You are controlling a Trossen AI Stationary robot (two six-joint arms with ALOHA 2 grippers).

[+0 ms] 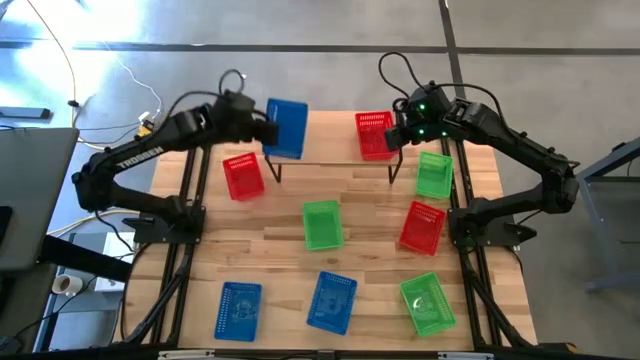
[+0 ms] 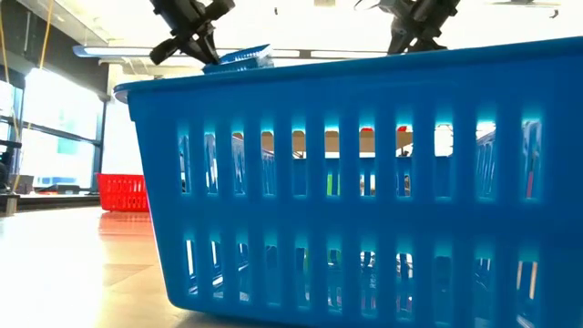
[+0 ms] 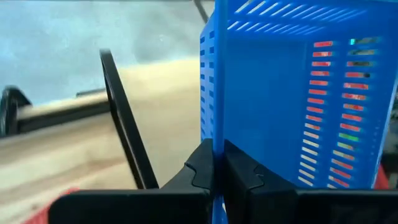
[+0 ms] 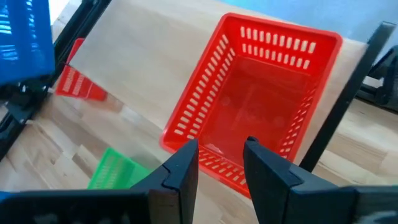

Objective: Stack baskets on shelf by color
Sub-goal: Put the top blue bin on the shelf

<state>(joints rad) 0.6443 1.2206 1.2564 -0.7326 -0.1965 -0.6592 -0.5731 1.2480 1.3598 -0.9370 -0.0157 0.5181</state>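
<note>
My left gripper [image 1: 262,128] is shut on a blue basket [image 1: 286,128] and holds it in the air over the left end of the light-wood shelf [image 1: 330,135]. The low view shows that basket [image 2: 241,56] high up beside the gripper. A red basket [image 1: 374,135] stands on its base at the shelf's right end. My right gripper [image 4: 222,152] is open, slanting down, with one finger on either side of that red basket's near rim [image 4: 214,163]; I see no contact. My left gripper pinches one wall of the blue basket at its rim [image 3: 216,140] between its two fingers, one finger inside the basket and one outside. The basket is lifted clear and only slightly tilted, reaching out beyond the fingers.
Loose on the table lie a red basket [image 1: 242,177], two green ones [image 1: 322,224] [image 1: 434,173], another red [image 1: 422,227], and along the near edge two blue [image 1: 238,308] [image 1: 331,300] and a green [image 1: 428,303]. One blue basket [image 2: 364,182] fills the low view.
</note>
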